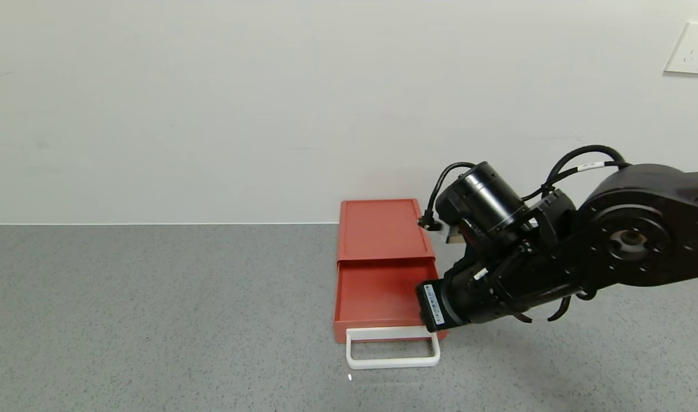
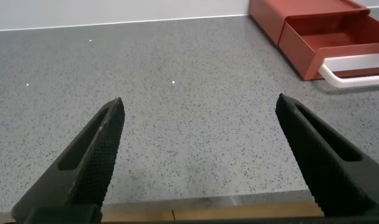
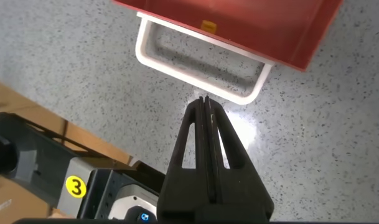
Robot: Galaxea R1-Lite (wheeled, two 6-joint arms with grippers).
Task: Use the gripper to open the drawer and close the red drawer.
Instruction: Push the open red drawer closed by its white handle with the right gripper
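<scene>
The red drawer (image 1: 381, 230) is a flat orange-red box at the back of the grey table. Its tray (image 1: 377, 293) is slid out toward me, with the white loop handle (image 1: 392, 347) at its front. My right gripper (image 1: 438, 313) hangs over the tray's front right corner. In the right wrist view its fingers (image 3: 205, 102) are pressed together and empty, the tips just short of the handle (image 3: 195, 67), apart from it. My left gripper (image 2: 198, 106) is open and empty over bare table, far from the drawer (image 2: 326, 31), and out of the head view.
A white wall socket (image 1: 692, 48) is on the wall at the upper right. The table's wooden front edge (image 2: 208, 210) lies under the left gripper. My own base (image 3: 77, 183) shows below the table edge in the right wrist view.
</scene>
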